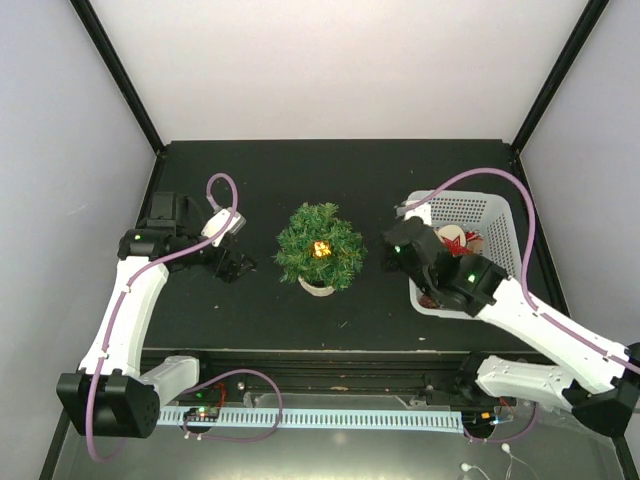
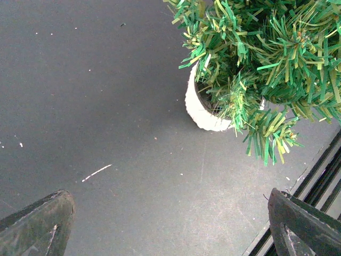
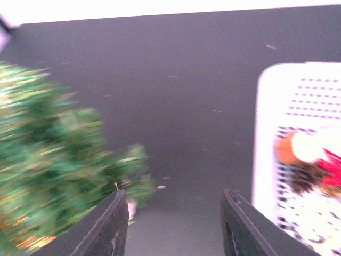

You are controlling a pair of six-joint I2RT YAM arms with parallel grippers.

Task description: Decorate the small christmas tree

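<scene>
The small christmas tree (image 1: pixel 320 245) stands mid-table in a white pot (image 1: pixel 317 287), with a gold ornament (image 1: pixel 321 249) at its top. It also shows in the left wrist view (image 2: pixel 266 48) with its pot (image 2: pixel 202 109), and blurred in the right wrist view (image 3: pixel 48 160). My left gripper (image 1: pixel 237 266) is open and empty, left of the tree, above bare table. My right gripper (image 1: pixel 388 252) is open and empty, between the tree and the white basket (image 1: pixel 495 215). The basket holds ornaments (image 1: pixel 455 240), red, white and brown ones (image 3: pixel 309 160).
The basket's rim (image 3: pixel 264 133) is close on the right of my right gripper. Black frame posts (image 1: pixel 120 75) rise at the table's back corners. A black rail runs along the table's front edge (image 2: pixel 319 170).
</scene>
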